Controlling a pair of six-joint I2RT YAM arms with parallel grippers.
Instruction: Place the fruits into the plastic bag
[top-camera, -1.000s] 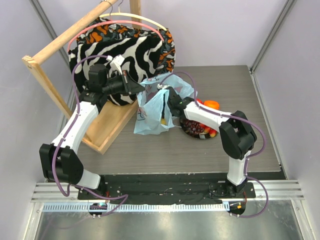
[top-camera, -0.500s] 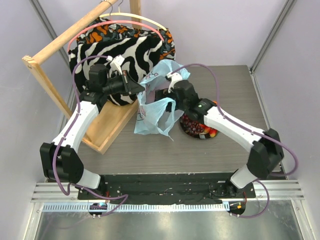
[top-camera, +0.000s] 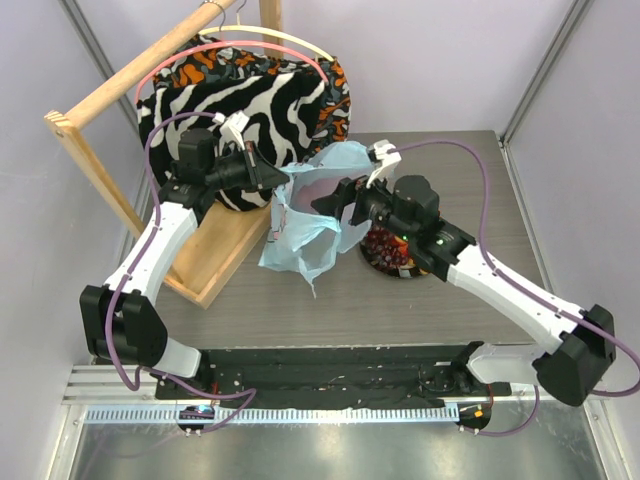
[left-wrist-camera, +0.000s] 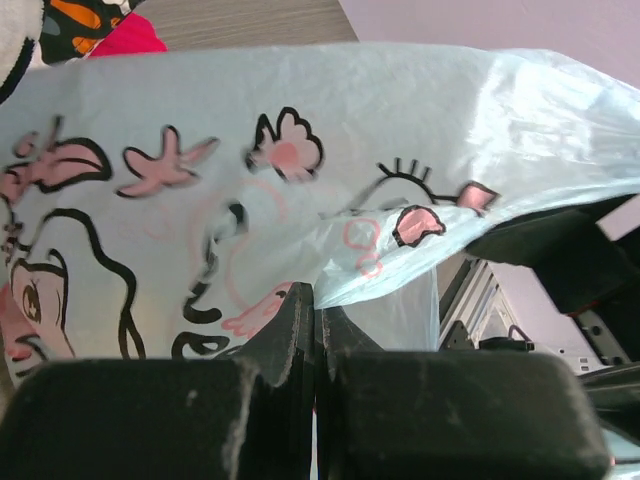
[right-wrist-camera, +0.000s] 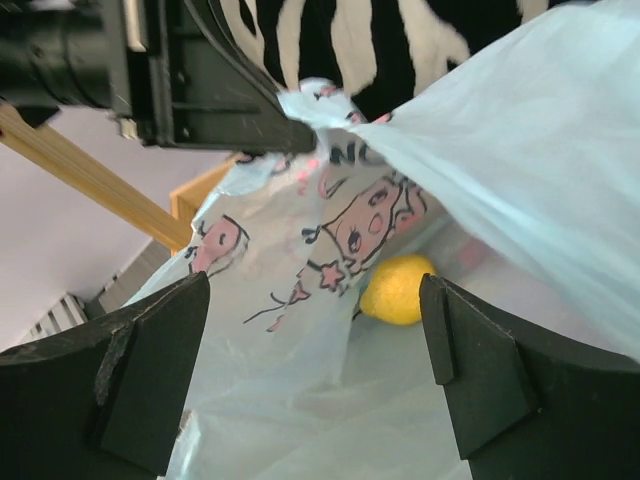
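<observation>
The light-blue plastic bag (top-camera: 298, 228) hangs open at mid-table, its rim pinched in my shut left gripper (top-camera: 283, 178). In the left wrist view the closed fingertips (left-wrist-camera: 300, 305) clamp the printed film (left-wrist-camera: 300, 180). My right gripper (top-camera: 326, 204) stands open at the bag's mouth, holding nothing. Its wrist view looks between wide-apart fingers (right-wrist-camera: 150, 360) into the bag (right-wrist-camera: 500, 150), where a yellow fruit (right-wrist-camera: 398, 290) lies on the bottom. More fruits, dark grapes and small red balls (top-camera: 385, 248), sit on the dark plate (top-camera: 400, 272), partly hidden by the right arm.
Zebra-striped fabric (top-camera: 265, 100) hangs on a hanger behind the bag. A wooden frame (top-camera: 215, 265) leans at the left, close to the left arm. The left gripper (right-wrist-camera: 230, 100) shows at the top of the right wrist view.
The right arm has risen out of the bag, with its jaws wide. The yellow fruit now lies in the bag. The left gripper has kept its hold.
</observation>
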